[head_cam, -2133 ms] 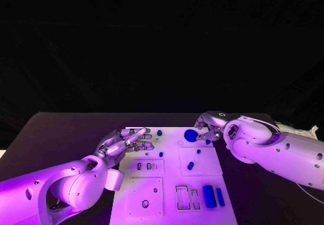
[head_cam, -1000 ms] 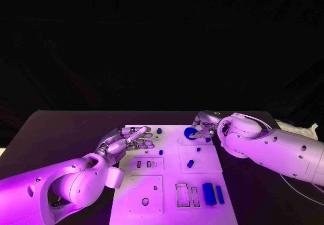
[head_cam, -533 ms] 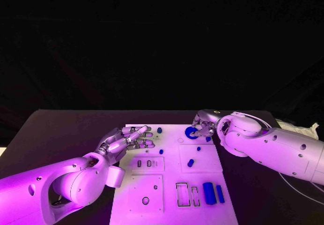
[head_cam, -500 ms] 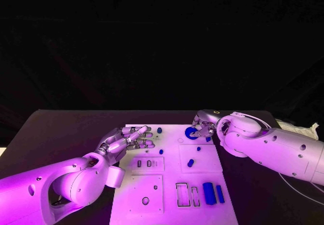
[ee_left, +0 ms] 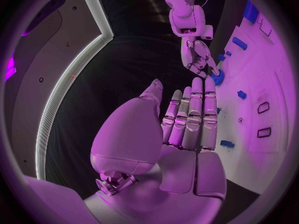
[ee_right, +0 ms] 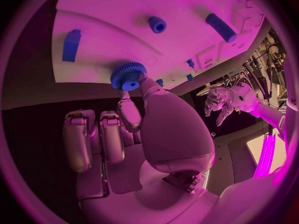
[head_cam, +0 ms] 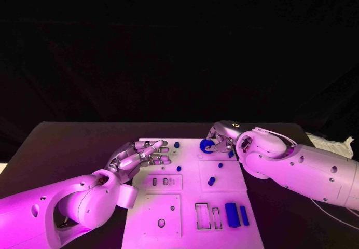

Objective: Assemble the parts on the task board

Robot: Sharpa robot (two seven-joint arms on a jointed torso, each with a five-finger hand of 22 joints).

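The white task board [head_cam: 187,207] lies in the middle of the black table. My right hand [head_cam: 221,137] pinches a round blue gear [head_cam: 207,146] between thumb and finger over the board's far edge; the gear [ee_right: 128,76] shows its teeth in the right wrist view. Whether it touches the board I cannot tell. My left hand [head_cam: 142,155] hovers over the board's far left side, fingers straight and together [ee_left: 190,119], holding nothing. Beyond those fingers the left wrist view shows the right hand [ee_left: 198,55] with the gear [ee_left: 217,77].
Blue parts lie on the board: a small peg [head_cam: 176,144] at the far edge, an oblong peg [head_cam: 211,181] mid-board, two bars [head_cam: 232,214] near the front right beside empty slots [head_cam: 202,217]. A crumpled white thing [head_cam: 329,142] lies at the table's right edge.
My right hand has shifted a little to the left and farther away, taking the blue gear with it. The left hand has hardly moved.
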